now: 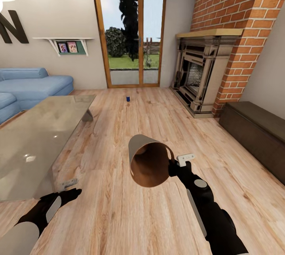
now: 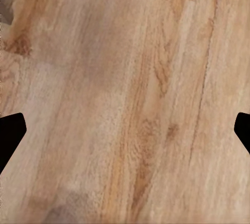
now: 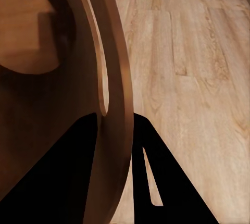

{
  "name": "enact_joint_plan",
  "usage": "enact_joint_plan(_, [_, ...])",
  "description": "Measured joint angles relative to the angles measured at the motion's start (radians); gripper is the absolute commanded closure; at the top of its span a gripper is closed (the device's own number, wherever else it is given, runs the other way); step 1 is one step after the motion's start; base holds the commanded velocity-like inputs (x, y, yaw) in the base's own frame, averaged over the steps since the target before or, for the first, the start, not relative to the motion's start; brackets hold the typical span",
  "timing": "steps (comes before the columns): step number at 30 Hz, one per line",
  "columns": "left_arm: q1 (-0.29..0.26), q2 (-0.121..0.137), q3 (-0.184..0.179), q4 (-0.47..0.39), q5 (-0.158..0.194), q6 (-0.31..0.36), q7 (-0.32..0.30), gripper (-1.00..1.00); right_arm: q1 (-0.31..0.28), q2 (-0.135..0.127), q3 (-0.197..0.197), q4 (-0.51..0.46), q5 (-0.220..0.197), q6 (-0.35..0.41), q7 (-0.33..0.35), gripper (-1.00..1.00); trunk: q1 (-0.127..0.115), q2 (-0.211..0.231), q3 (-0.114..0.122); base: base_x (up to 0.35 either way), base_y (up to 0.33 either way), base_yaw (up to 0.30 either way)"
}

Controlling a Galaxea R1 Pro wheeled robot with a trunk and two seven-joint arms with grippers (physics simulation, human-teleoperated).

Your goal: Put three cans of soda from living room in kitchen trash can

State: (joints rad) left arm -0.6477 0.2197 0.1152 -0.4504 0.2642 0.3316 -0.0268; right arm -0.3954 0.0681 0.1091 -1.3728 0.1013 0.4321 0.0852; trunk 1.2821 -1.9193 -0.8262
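The left gripper [image 1: 70,184] was held low over the wood floor [image 2: 125,78], beside the glass-topped coffee table [image 1: 35,136], its fingers spread and empty, presumably kept free for picking. The dark blue soda can [image 1: 128,99] stood upright on the floor well ahead, near the glass doors [image 1: 130,33]. The wastebasket [image 1: 148,160] was carried tilted, mouth toward the camera, its rim pinched by the right gripper [image 1: 174,166], seemingly so cans could be dropped in.
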Motion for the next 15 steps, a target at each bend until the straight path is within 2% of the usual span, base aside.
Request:
enact_joint_plan(10, [0.017, -0.001, -0.001, 0.006, -0.003, 0.0, -0.001, -1.0, 0.0, 0.001, 0.0, -0.003, 0.0, 0.012, 0.0, 1.0, 0.0, 0.0, 0.0, 0.0, 0.0, 0.0])
enact_joint_plan(15, [0.021, -0.002, -0.002, 0.006, -0.005, 0.0, 0.001, -1.0, 0.0, 0.001, 0.0, -0.003, 0.0, 0.012, 0.0, 1.0, 0.019, -0.035, -0.016, 0.0, 0.0, 0.0])
